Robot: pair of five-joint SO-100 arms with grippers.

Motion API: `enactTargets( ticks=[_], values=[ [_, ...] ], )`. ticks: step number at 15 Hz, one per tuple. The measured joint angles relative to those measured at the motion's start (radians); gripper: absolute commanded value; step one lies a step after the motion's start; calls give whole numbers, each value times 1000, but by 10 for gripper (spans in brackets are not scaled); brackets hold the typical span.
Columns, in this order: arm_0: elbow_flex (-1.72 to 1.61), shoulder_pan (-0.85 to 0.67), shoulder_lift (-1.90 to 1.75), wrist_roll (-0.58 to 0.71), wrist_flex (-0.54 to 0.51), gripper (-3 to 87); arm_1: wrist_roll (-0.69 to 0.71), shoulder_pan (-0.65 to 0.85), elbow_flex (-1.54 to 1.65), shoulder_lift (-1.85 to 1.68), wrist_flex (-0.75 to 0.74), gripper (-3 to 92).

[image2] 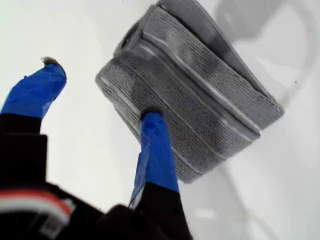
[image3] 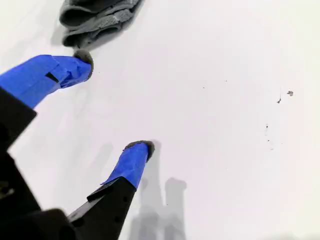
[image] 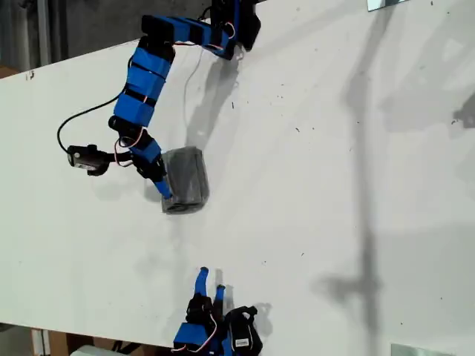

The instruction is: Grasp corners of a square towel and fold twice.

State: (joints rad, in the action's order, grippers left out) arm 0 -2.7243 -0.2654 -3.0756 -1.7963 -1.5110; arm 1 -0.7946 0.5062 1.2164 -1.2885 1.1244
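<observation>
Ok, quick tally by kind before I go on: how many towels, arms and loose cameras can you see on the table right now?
Towels: 1, the folded grey towel.
Arms: 2, one with my first end effector at the towel, one with my second end effector apart from it.
Loose cameras: 0; the small black unit is mounted on the first arm.
Total: 3.

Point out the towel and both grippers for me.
towel [image: 185, 180]: exterior view, top face of the folded bundle.
my first gripper [image2: 100, 95]: first wrist view, gap between open fingertips.
my second gripper [image3: 112, 105]: second wrist view, gap between open fingertips.
</observation>
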Motion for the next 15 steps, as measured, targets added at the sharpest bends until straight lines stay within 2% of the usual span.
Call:
enactTargets(
  ticks=[1, 3, 4, 6, 7, 9, 11, 14, 15],
  values=[
    [-37, 0, -18, 12, 11, 313, -31, 21, 153, -112, 18, 395],
    [-158, 11, -284, 69, 26, 299, -118, 26, 509, -446, 75, 392],
    [-183, 12, -345, 87, 31, 284, -193, -5, 703, -672, 78, 331],
    [-213, 15, -379, 144, 44, 278, -388, -158, 1068, -1080, 43, 191],
    [-247, 20, -385, 163, 78, 279, -486, -236, 1241, -1238, -8, 181],
    [-354, 26, -385, 140, 132, 276, -637, -327, 1519, -1569, 23, 179],
    [-362, 21, -385, 161, 144, 275, -736, -341, 1582, -1925, 268, 179],
    [-377, 3, -385, 138, 169, 273, -795, -377, 1595, -2002, 370, 180],
    [-379, 2, -385, 183, 173, 271, -795, -391, 1595, -2002, 374, 180]
  ],
)
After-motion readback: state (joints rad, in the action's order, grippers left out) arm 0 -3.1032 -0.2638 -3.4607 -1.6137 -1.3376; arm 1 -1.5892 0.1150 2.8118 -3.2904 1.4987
